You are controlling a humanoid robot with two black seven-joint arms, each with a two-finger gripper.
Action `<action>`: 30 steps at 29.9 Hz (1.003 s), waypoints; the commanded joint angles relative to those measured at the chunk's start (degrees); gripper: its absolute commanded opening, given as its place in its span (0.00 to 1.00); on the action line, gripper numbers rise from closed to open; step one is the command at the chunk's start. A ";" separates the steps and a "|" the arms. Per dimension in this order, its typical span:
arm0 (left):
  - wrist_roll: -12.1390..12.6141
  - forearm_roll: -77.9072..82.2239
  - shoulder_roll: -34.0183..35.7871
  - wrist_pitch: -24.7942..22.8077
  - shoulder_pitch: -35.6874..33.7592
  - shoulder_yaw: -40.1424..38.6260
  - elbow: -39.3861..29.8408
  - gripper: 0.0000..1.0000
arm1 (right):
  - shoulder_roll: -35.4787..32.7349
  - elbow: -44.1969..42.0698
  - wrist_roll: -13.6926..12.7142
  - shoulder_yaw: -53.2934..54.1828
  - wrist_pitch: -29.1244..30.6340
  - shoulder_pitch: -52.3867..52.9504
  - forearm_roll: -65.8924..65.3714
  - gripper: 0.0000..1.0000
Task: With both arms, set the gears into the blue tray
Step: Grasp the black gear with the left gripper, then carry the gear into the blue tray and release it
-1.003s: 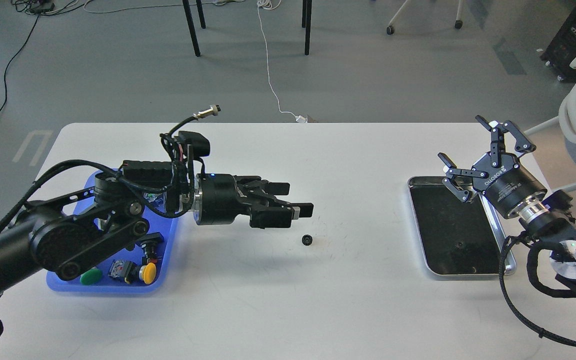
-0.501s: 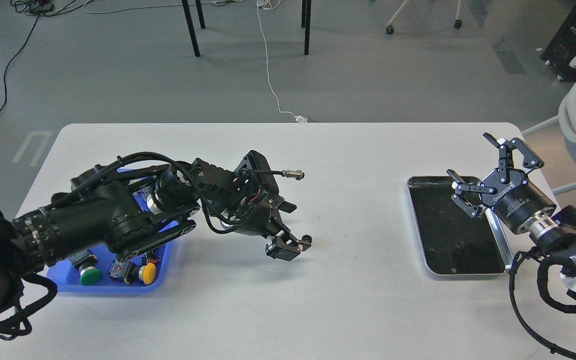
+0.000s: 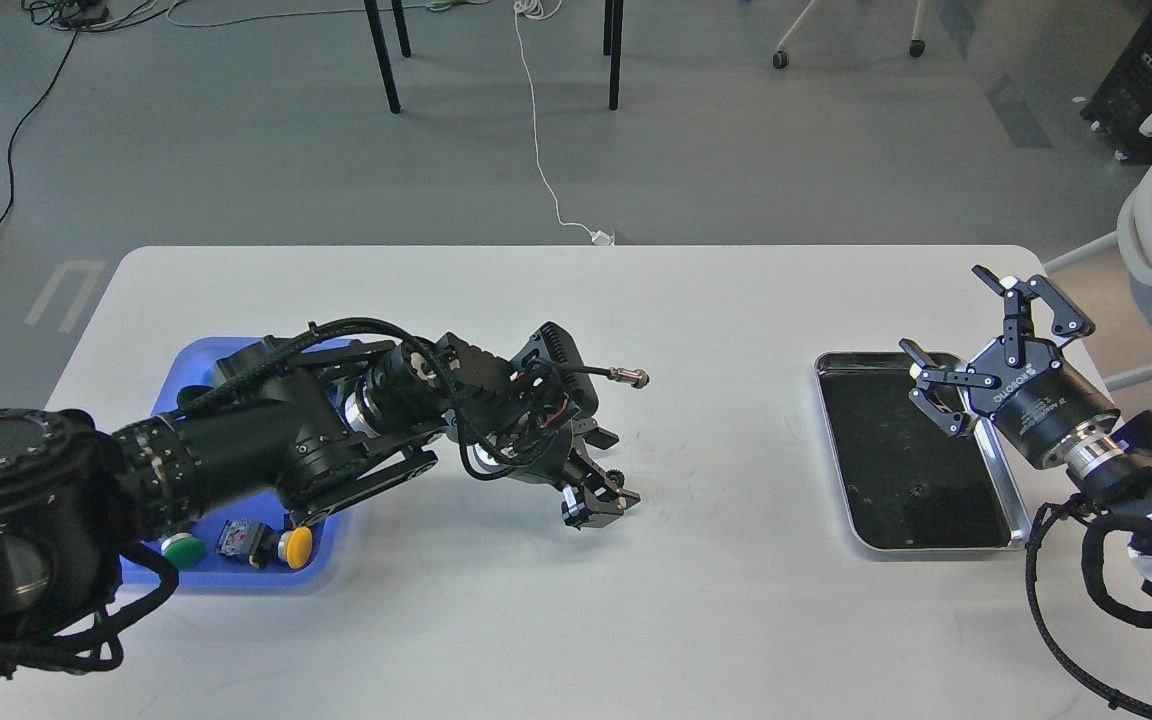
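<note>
Head view: left gripper [image 3: 604,497] angled down-right, grip unclear, beside gear [image 3: 615,477]; right gripper [image 3: 966,345] spread, empty.

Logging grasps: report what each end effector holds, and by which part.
Left end effector is down at a small black gear on the table; whether it grips it cannot be told. Right end effector is open and empty.

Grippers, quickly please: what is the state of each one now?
Left gripper: down at the gear on the table; open or shut cannot be told.
Right gripper: open, holding nothing, above the silver tray.
</note>
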 commanded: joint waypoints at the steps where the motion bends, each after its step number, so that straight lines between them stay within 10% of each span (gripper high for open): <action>1: 0.00 -0.01 -0.18 0.02 0.42 0.09 0.25 0.63 | 0.00 0.03 0.00 -0.01 -0.01 -0.09 -0.10 0.97; 15: 0.00 -0.01 -0.18 0.02 0.51 1.32 1.74 0.11 | 0.00 -0.06 0.00 -0.01 -0.01 -0.09 -0.10 0.97; 23: 0.00 -0.01 1.58 0.20 0.07 0.27 -0.71 0.10 | 0.00 -0.06 0.00 -0.01 -0.01 -0.09 -0.10 0.97; 30: 0.00 -0.72 19.13 -0.68 -0.37 -6.15 -14.85 0.11 | 0.70 -0.23 0.00 -0.01 -0.01 0.26 -1.15 0.97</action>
